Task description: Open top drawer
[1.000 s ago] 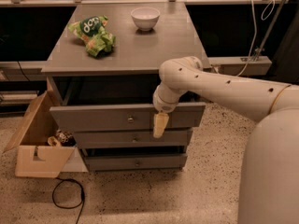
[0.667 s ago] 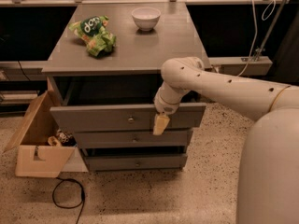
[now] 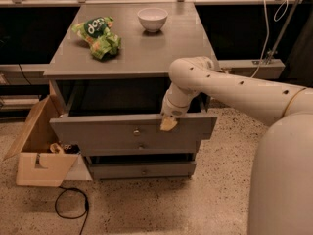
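The top drawer point(image 3: 98, 133) is a wide grey drawer right under the tabletop. It stands pulled out toward me, its dark inside showing behind the front panel, and its small round knob point(image 3: 136, 131) is at the centre. My gripper point(image 3: 168, 124) hangs from the white arm point(image 3: 230, 89) at the top edge of the drawer front, right of the knob. Its yellowish tip lies against the panel.
The grey table point(image 3: 146, 48) carries a green snack bag point(image 3: 98, 35) and a white bowl point(image 3: 152, 18). Two shallower drawers, the middle point(image 3: 141, 146) and the bottom point(image 3: 142, 170), sit below. An open cardboard box point(image 3: 39, 151) and a black cable point(image 3: 71, 204) lie on the floor at the left.
The top drawer's front has come further out toward me, and my gripper has moved with it at its top edge.
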`<state>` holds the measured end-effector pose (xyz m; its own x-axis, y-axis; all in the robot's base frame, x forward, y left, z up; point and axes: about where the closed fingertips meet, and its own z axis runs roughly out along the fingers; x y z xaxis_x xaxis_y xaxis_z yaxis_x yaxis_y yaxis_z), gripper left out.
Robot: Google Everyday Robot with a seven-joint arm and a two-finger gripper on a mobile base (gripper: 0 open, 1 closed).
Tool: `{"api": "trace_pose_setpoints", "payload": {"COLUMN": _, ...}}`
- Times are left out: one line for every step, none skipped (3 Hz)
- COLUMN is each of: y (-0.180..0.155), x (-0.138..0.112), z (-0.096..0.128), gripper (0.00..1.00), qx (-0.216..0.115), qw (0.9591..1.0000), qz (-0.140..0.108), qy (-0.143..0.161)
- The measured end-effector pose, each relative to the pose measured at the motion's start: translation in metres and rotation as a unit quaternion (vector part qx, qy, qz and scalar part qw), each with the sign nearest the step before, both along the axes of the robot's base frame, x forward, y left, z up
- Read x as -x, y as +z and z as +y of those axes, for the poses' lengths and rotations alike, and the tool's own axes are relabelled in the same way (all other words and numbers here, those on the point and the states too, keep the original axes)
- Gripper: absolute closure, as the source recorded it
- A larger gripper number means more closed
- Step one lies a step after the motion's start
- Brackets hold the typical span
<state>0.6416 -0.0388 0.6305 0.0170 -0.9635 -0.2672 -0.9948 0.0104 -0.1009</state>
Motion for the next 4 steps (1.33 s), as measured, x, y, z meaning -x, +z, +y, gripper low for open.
{"api": "trace_pose_setpoints", "payload": {"y": 0.004, "x": 0.0, "z": 0.0, "gripper": 0.95, "qx": 0.0, "qw": 1.0, "qz": 0.0, "qy": 0.0}}
{"api": "trace_pose_setpoints", "payload": {"y": 0.007, "x": 0.016, "z": -0.004, "gripper": 1.0, "qx": -0.002, "qw": 0.9999, "qz": -0.006, "qy": -0.016}}
{"api": "trace_pose_setpoints", "payload": {"y": 0.005, "x": 0.015, "z": -0.003, "gripper": 0.74, "qx": -0.002, "qw": 0.9999, "qz": -0.006, "qy": -0.016}}
{"api": "trace_pose_setpoints", "payload": {"y": 0.005, "x": 0.015, "z": -0.003, "gripper": 0.51, "qx": -0.002, "qw": 0.9999, "qz": -0.006, "qy": -0.016}}
